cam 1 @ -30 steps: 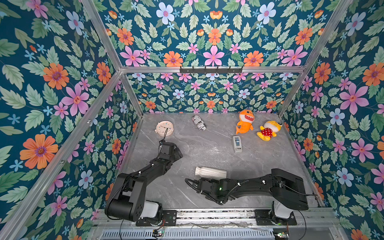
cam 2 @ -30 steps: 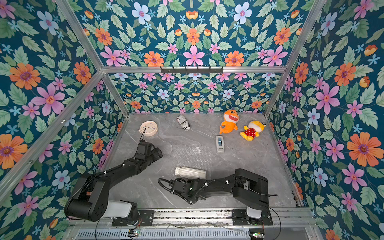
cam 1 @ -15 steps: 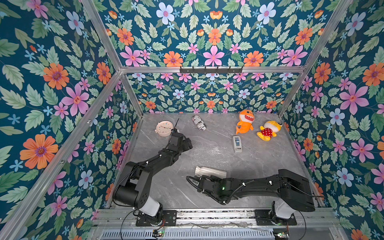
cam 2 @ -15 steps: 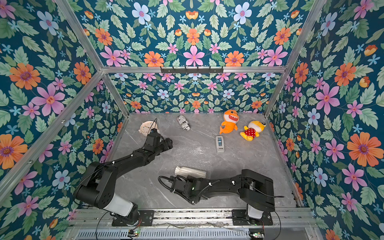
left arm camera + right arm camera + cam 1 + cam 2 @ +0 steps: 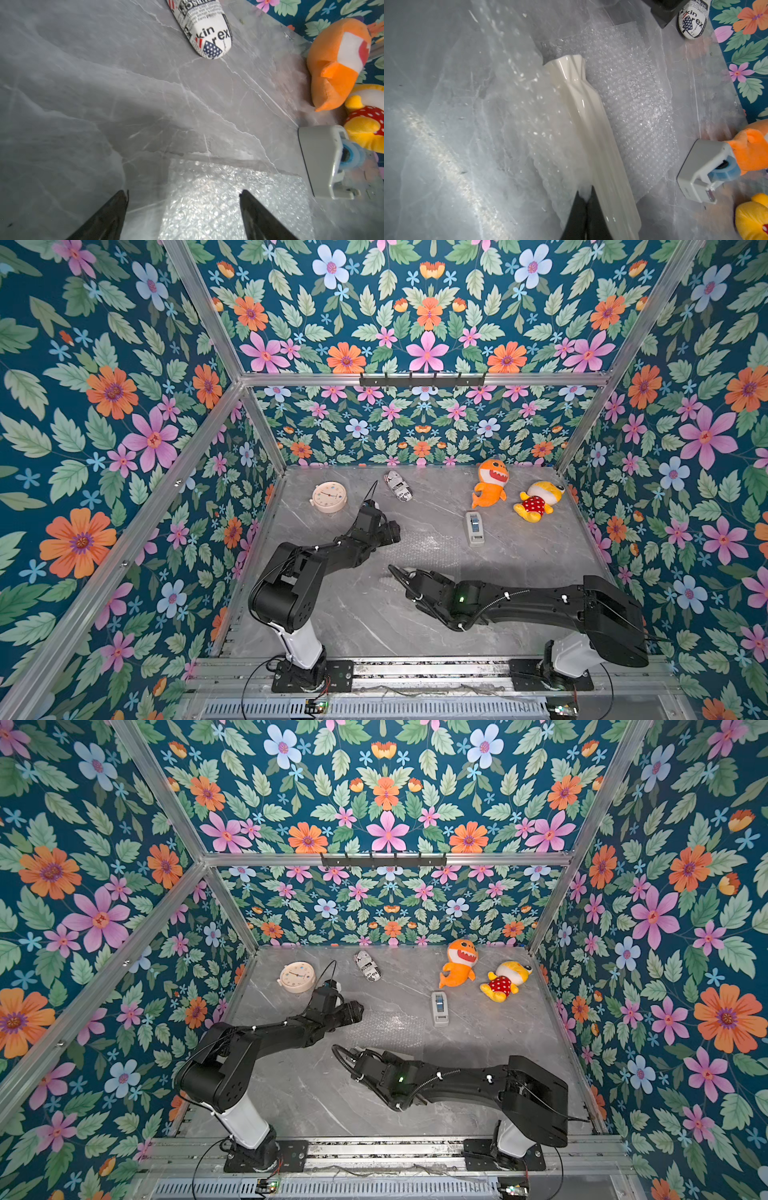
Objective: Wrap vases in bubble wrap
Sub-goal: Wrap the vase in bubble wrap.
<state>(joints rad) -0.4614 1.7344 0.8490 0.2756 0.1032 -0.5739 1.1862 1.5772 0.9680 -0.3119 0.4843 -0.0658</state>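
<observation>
Ribbed vase (image 5: 583, 116) lying on bubble wrap (image 5: 633, 108)
The right gripper (image 5: 585, 194) pinches the wrap (fingers pressed together); left gripper (image 5: 183, 192) spread

One vase (image 5: 587, 128), one sheet of bubble wrap (image 5: 633, 93), two plush toys (image 5: 490, 488), one clock (image 5: 329, 497), one tape dispenser (image 5: 474, 527), one printed pouch (image 5: 398, 485).

Glossy ribbed vase (image 5: 591, 128), crinkly plastic bubble wrap (image 5: 633, 104)

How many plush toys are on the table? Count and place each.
2. The orange shark plush lies by the back wall; the yellow plush beside it, nearer the right wall. None looks hidden.
</observation>
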